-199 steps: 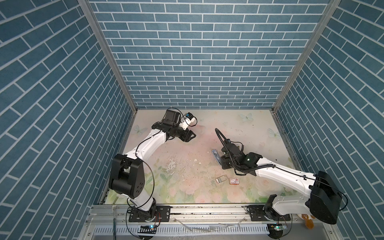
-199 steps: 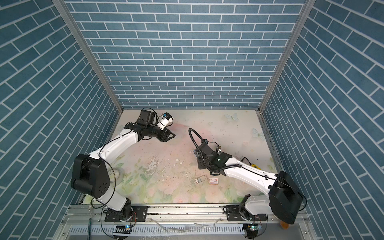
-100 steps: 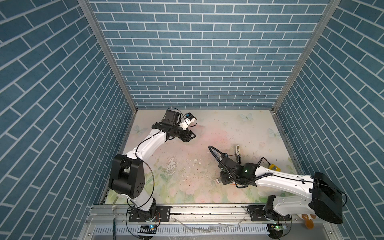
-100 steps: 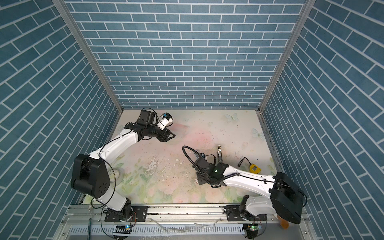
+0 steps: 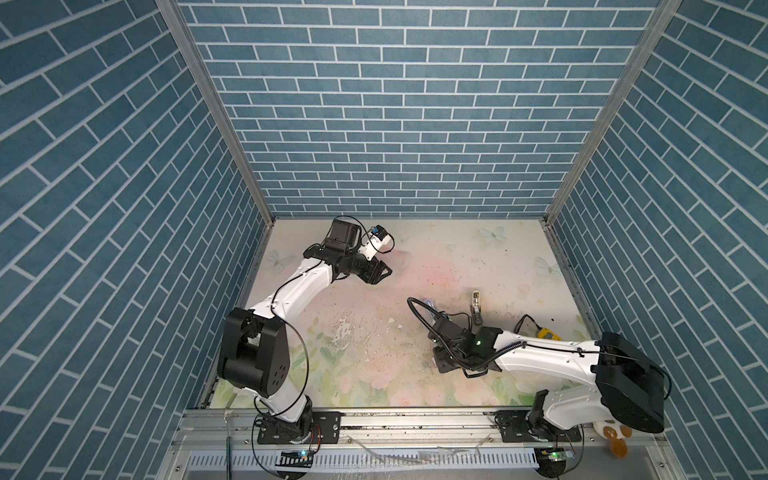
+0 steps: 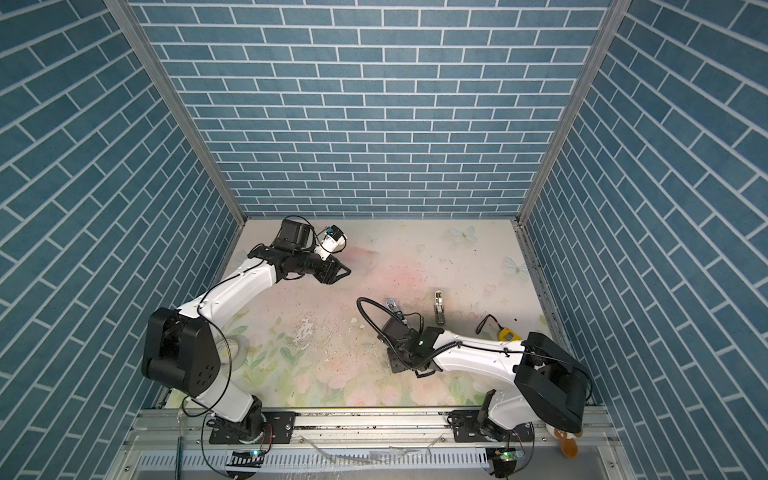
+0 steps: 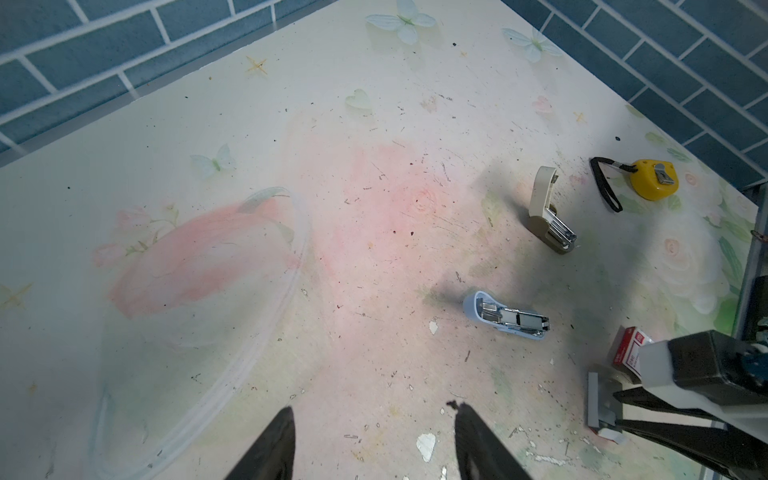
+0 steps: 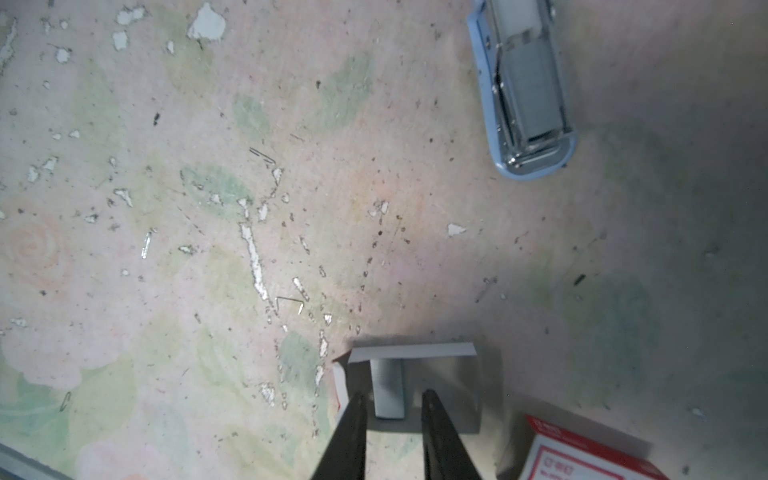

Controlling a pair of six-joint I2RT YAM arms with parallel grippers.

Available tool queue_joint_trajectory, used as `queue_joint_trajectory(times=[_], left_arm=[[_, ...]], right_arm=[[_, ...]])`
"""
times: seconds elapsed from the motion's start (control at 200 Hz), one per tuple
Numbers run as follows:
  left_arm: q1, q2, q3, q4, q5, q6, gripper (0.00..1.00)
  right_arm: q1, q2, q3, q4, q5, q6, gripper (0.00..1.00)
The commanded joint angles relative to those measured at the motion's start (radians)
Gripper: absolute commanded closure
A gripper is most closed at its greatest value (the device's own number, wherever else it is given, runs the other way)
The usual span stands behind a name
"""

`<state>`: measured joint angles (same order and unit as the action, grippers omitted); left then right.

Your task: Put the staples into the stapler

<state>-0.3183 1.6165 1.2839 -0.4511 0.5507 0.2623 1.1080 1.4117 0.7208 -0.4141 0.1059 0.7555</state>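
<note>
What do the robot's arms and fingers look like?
The left arm and right arm have white tube-shaped links and chunky black joints, with thin black cables looping along them. The left gripper and right gripper are black with slim, pointed fingers. A small green light glows near the right wrist.

You have the stapler [image 6: 392, 306] just below mid-frame in a top view, a second stapler [image 6: 439, 308] to its right, a tape measure [image 6: 508, 333] farther right, and staples [image 8: 388, 388] in a tray [image 8: 449, 386] lower down.

Red-and-white box [image 8: 590, 455] carrying red printed lettering, too blurred to read, nothing else legible
</note>
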Motion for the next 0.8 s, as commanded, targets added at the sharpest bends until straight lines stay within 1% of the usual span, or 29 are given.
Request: queue_joint_trajectory(times=[0.0, 0.625, 0.795], left_arm=[[0.001, -0.001, -0.011, -0.006, 0.019, 0.006, 0.37], [-0.007, 0.002, -0.011, -0.006, 0.020, 0.003, 0.37], [-0.010, -0.001, -0.009, -0.006, 0.020, 0.003, 0.37]], right_arm=[[0.006, 0.032, 0.018, 0.007, -0.012, 0.033, 0.74], [0.012, 0.105, 0.055, -0.009, 0.018, 0.026, 0.73], [0.013, 0.108, 0.061, -0.026, 0.042, 0.032, 0.75]])
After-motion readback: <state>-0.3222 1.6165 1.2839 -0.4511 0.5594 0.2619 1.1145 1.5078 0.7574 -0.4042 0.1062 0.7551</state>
